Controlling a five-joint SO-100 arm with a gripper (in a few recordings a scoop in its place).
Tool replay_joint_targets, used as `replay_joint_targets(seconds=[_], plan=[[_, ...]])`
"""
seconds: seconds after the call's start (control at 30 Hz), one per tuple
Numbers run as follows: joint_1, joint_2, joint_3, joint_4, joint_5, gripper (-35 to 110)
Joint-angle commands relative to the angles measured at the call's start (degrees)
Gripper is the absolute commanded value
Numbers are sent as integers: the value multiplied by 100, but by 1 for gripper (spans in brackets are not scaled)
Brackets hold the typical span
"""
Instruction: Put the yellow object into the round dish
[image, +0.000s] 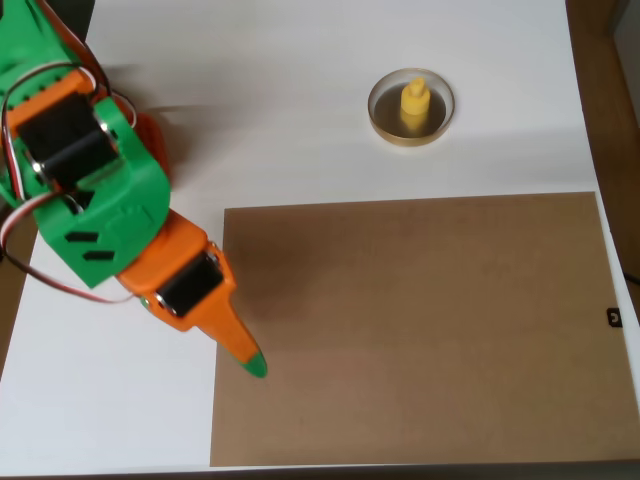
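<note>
yellow object (415, 102) upright in round dish (411, 108) | no legible writing

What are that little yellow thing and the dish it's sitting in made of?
The yellow object looks like plastic: uniform bright colour, smooth moulded shape. The round dish is harder to tell: its thin gold-toned rim suggests metal, its dark inside looks shiny.

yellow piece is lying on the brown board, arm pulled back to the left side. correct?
Not quite. In the overhead view the yellow piece stands inside the round dish on the white surface, not on the brown board. The arm is at the left, its gripper tip over the board's left edge.
</note>
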Motion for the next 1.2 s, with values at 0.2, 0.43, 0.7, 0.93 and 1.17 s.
replay_joint_targets(seconds=[0.2, 0.43, 0.7, 0.93, 1.17], plan=[[70, 1749, 1116, -272, 202, 21], [114, 2944, 2197, -475, 360, 21], [563, 3876, 3041, -562, 369, 22], [791, 4878, 3586, -369, 378, 23], [1125, 5203, 3850, -290, 334, 24]])
